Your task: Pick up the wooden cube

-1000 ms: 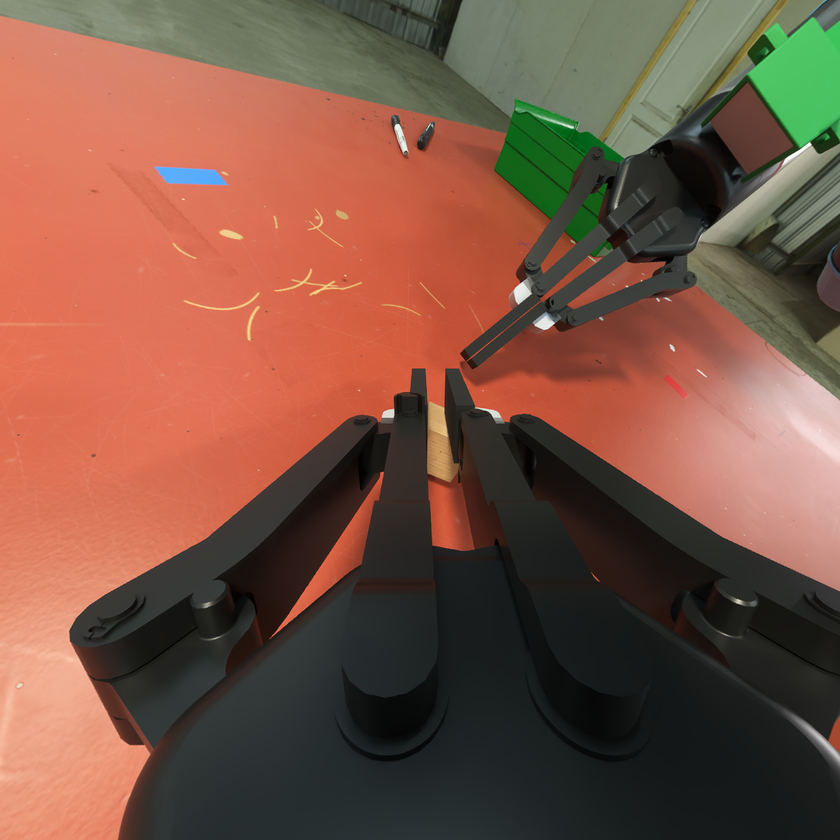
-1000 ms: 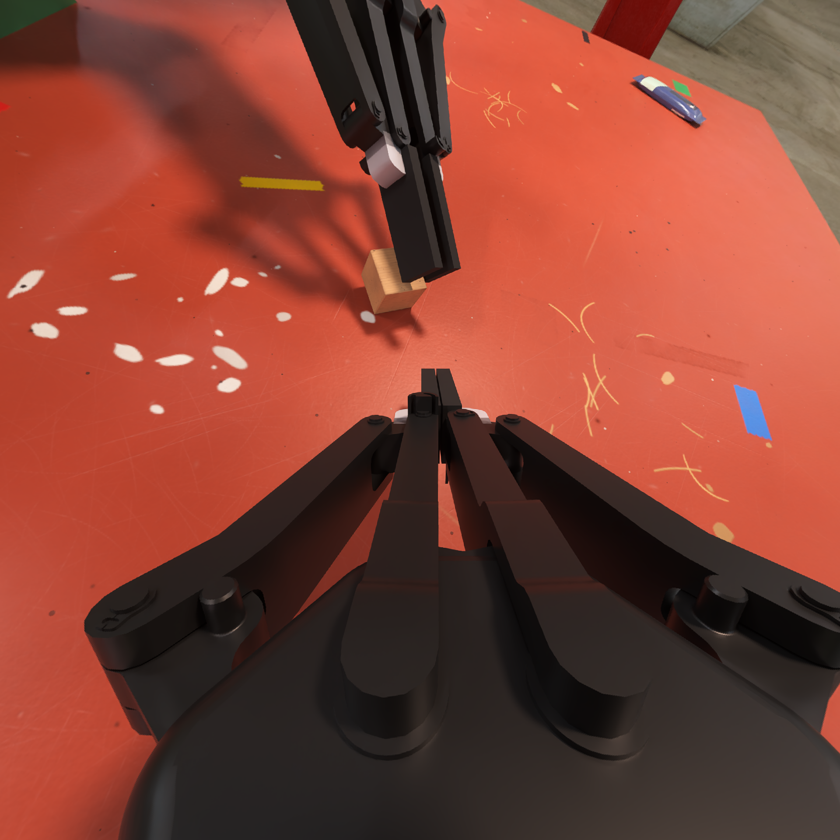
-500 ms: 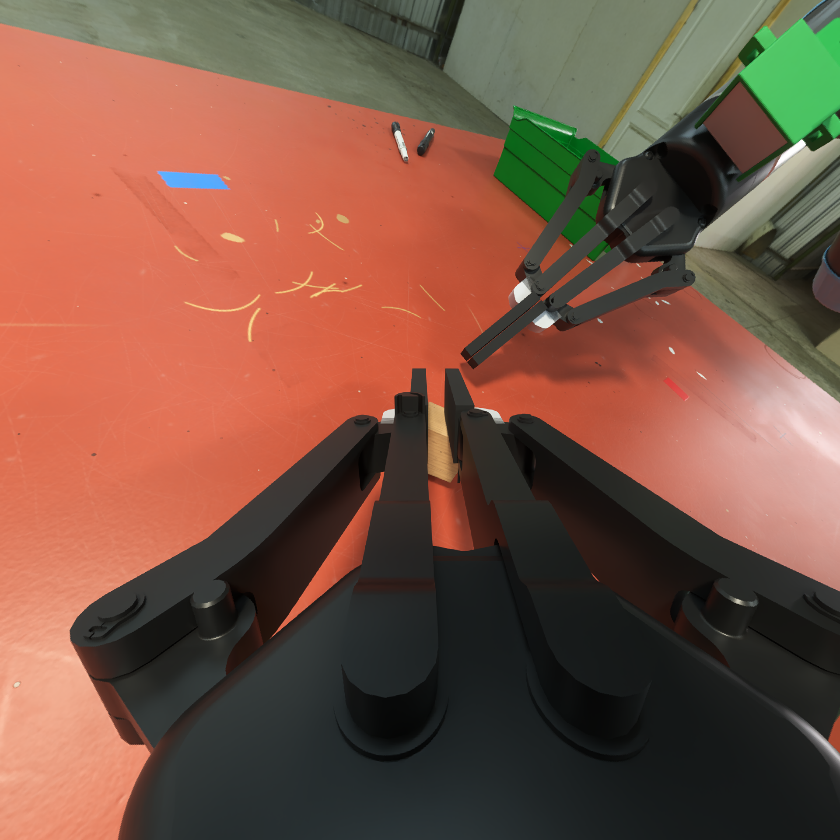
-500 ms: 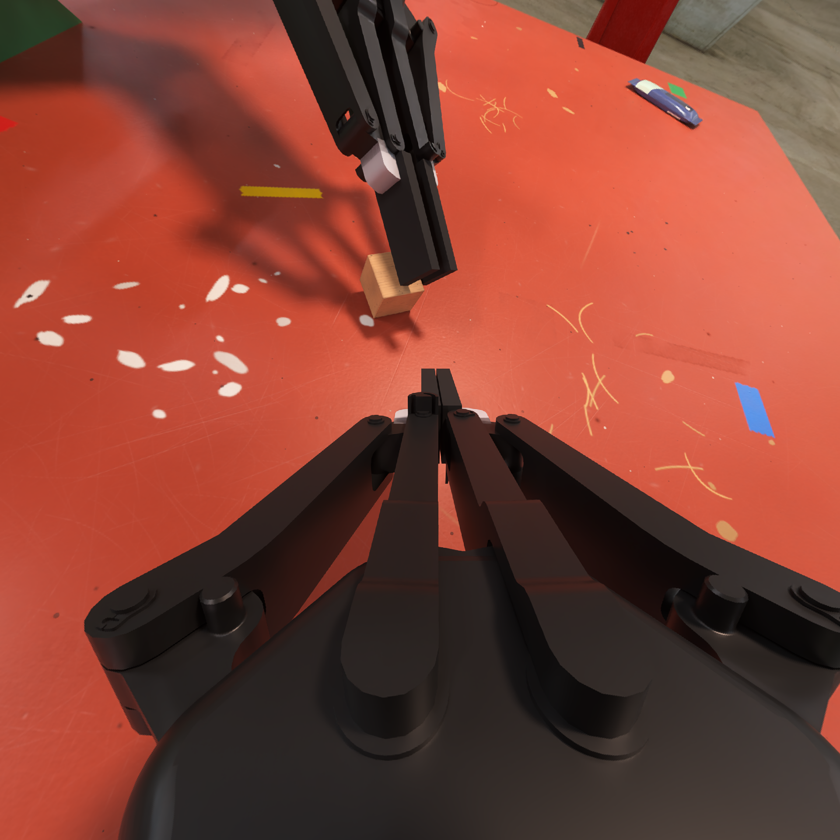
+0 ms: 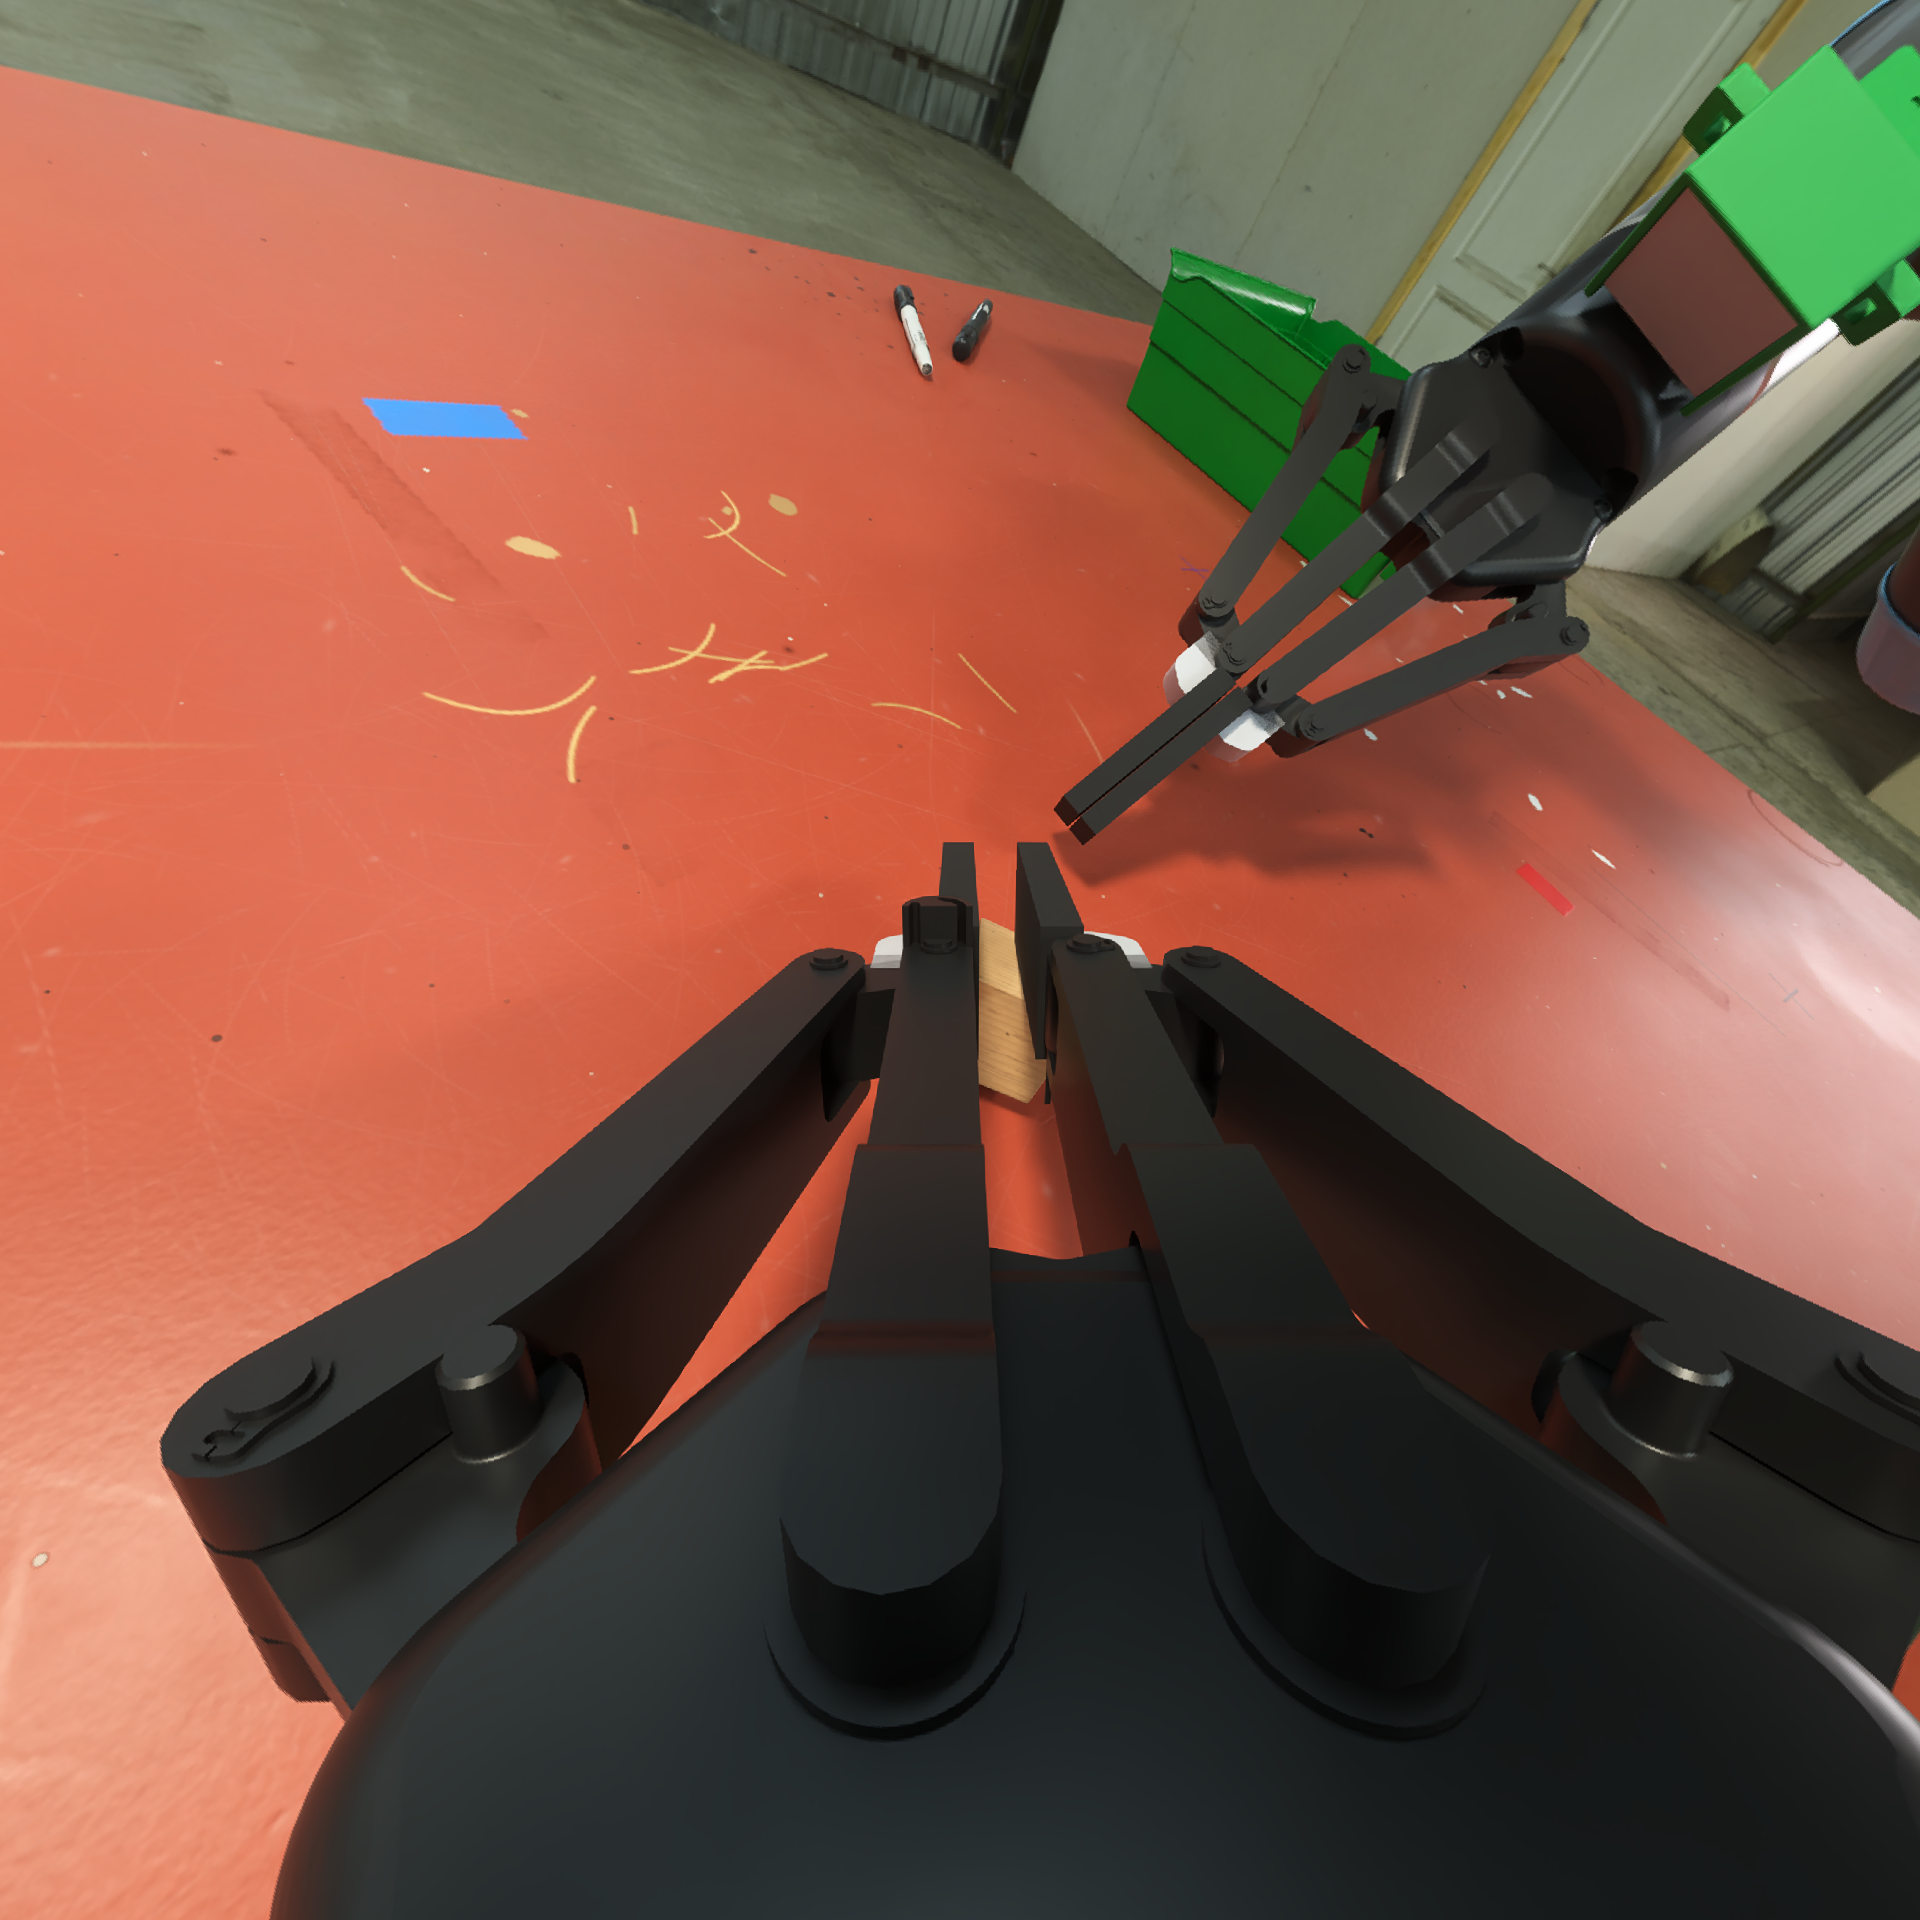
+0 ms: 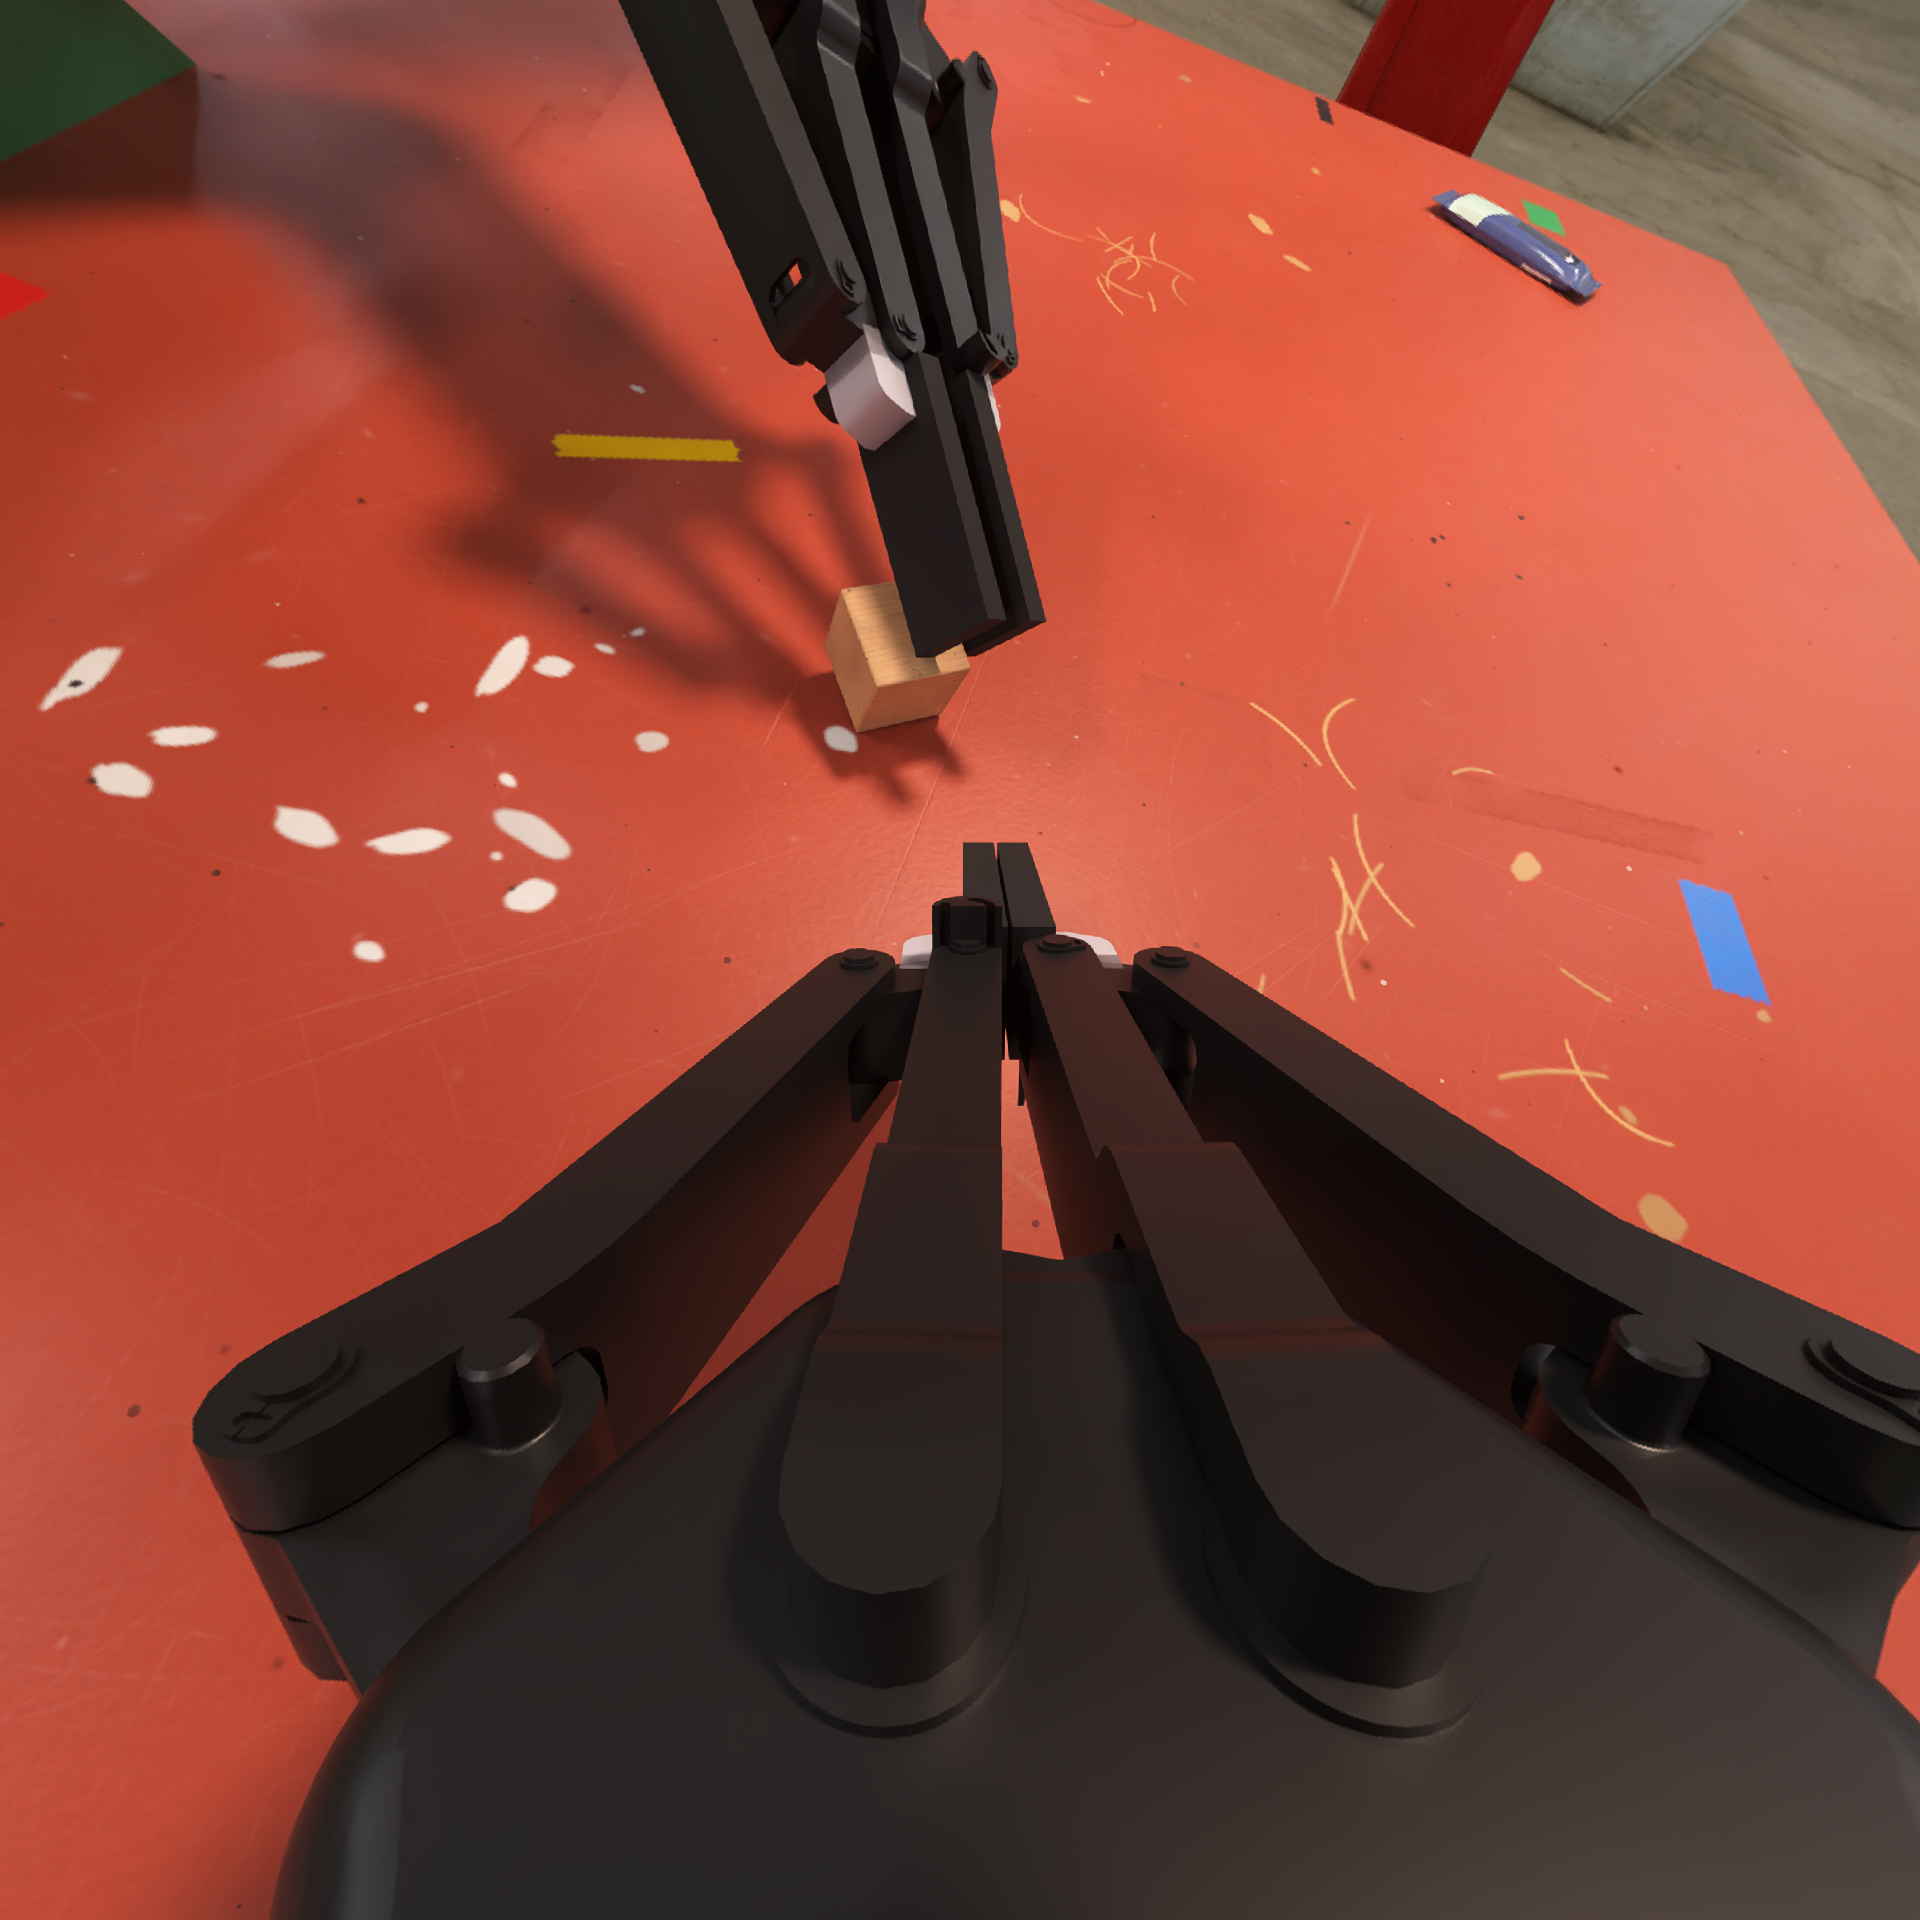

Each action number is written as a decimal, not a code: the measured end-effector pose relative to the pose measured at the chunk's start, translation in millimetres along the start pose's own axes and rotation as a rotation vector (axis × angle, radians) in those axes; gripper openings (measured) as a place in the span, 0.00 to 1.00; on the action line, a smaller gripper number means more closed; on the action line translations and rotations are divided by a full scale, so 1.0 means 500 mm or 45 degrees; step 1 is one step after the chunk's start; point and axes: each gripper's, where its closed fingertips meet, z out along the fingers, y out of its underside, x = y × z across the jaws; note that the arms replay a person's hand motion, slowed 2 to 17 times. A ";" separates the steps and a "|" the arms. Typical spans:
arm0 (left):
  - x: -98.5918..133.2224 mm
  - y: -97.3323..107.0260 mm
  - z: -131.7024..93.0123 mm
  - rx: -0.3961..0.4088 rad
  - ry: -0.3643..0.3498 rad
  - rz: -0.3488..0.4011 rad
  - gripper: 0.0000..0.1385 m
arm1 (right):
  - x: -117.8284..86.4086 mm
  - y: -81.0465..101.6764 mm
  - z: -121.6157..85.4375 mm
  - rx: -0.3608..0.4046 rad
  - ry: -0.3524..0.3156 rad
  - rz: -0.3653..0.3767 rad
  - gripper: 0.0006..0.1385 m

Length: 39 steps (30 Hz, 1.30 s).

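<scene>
The wooden cube [image 5: 1006, 1029] is a small light-brown block clamped between the fingers of my left gripper [image 5: 995, 868]. In the right wrist view the cube [image 6: 883, 665] hangs from the left gripper [image 6: 977, 634] just over the red table [image 6: 1351, 540], with its shadow under it. My right gripper [image 6: 997, 862] is shut and empty, a short way in front of the cube. It also shows in the left wrist view [image 5: 1075, 821], its tips pointing at the left gripper from the right.
A green box [image 5: 1236, 416] stands at the table's far right edge. Two markers [image 5: 914, 332] lie near the far edge. A blue packet [image 6: 1517, 244] lies near a table corner, by a red post [image 6: 1444, 62]. Tape strips and paint spots mark the surface.
The left gripper, still shut on the cube, has shifted slightly; the table has slid a little downward in its view. The right gripper has hardly moved.
</scene>
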 end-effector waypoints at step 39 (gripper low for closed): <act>0.017 0.047 -0.034 -0.264 -0.240 0.841 0.32 | 0.004 -0.001 -0.005 0.016 0.009 0.010 0.00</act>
